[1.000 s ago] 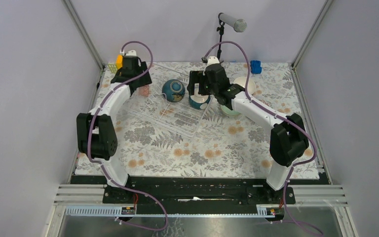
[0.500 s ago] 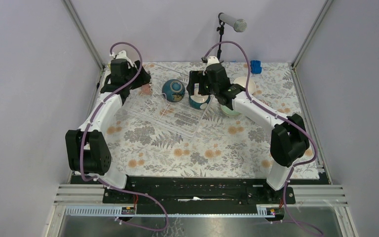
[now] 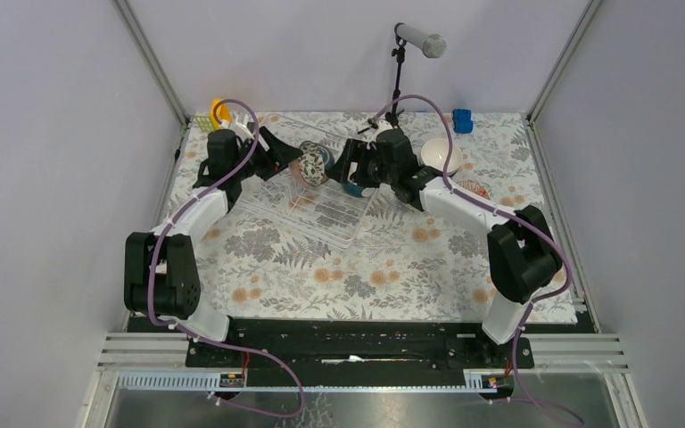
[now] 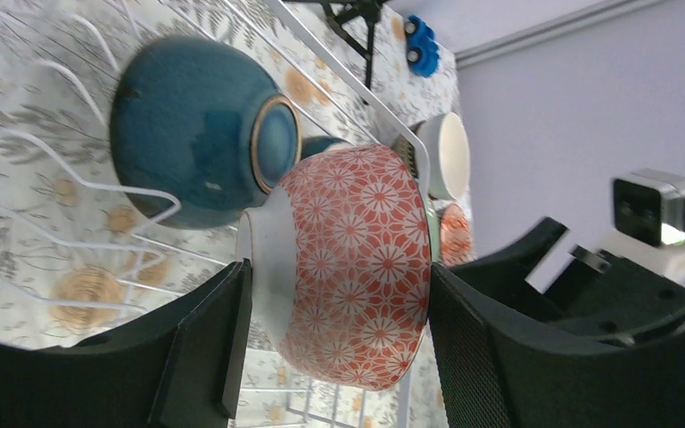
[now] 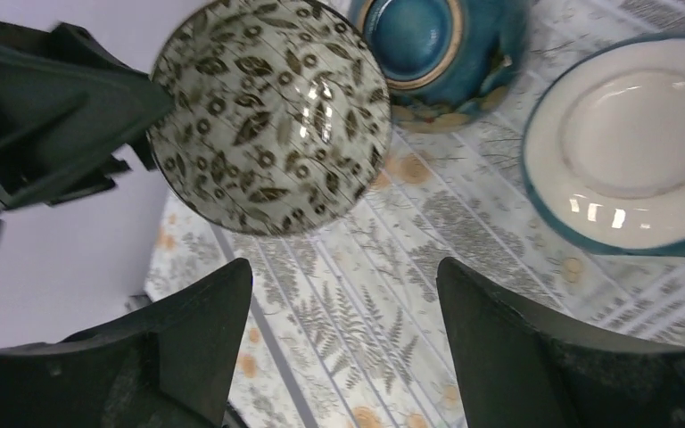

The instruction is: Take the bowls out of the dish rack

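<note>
My left wrist view shows the left gripper (image 4: 339, 278) clamped on the red flower-patterned bowl (image 4: 366, 259), one finger on its foot and one across its mouth. Just beside it the dark teal bowl (image 4: 187, 134) stands on edge in the wires. The overhead view only lets me place that held bowl above the far half of the dish rack (image 3: 321, 216). My right wrist view adds the held bowl's leaf-printed inside and the right gripper (image 5: 343, 276) spread wide around nothing. It also shows a teal-rimmed white bowl (image 5: 624, 143) lying mouth-up by the rack's right edge.
</note>
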{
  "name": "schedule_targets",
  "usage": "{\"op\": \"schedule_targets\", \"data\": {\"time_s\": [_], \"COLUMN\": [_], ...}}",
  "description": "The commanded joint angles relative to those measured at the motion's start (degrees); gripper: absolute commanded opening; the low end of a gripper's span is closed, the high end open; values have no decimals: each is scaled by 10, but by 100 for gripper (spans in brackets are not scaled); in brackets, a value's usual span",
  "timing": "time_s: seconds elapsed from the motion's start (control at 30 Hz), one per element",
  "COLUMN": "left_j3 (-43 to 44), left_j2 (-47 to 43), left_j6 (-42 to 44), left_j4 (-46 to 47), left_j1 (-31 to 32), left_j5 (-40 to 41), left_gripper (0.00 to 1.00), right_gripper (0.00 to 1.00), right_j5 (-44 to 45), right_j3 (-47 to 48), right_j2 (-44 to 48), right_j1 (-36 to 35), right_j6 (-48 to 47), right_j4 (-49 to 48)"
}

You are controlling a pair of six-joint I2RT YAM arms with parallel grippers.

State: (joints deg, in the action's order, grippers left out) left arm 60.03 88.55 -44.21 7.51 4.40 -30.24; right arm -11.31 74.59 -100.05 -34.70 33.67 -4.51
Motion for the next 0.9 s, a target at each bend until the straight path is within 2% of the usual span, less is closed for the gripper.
{"op": "schedule_targets", "data": {"time_s": [0.0,0.1,0.27,0.4,0.5,0.6,0.67,0.77,0.87], "left_j3": [-27,-49,-64,-70,-79,-85,-89,-101,-102], "left_j2": [-24,-20,-19,-20,-18,-16,-21,-38,-64], "left_j6": [-79,-109,-148,-169,-197,-212,-207,-183,-129], "left_j4": [149,191,232,255,290,308,308,303,238], "left_j1": [-2,-2,-1,0,-1,2,6,13,21], "left_j5": [-87,-111,-134,-150,-167,-180,-181,-175,-141], "left_gripper": [43,43,43,43,43,43,44,55,71], "right_gripper": [80,74,70,65,53,17,1,0,0], "right_j5": [-55,-52,0,-13,-23,-30,-28,-3,40], "right_j3": [15,15,8,13,22,27,27,19,2], "right_j2": [-36,-52,-51,-56,-62,-60,-53,-29,9], "right_j1": [4,7,8,8,8,8,9,11,21], "right_j6": [97,120,133,134,141,146,148,142,129], "right_j4": [-74,-83,-61,-65,-66,-66,-58,-33,7]}}
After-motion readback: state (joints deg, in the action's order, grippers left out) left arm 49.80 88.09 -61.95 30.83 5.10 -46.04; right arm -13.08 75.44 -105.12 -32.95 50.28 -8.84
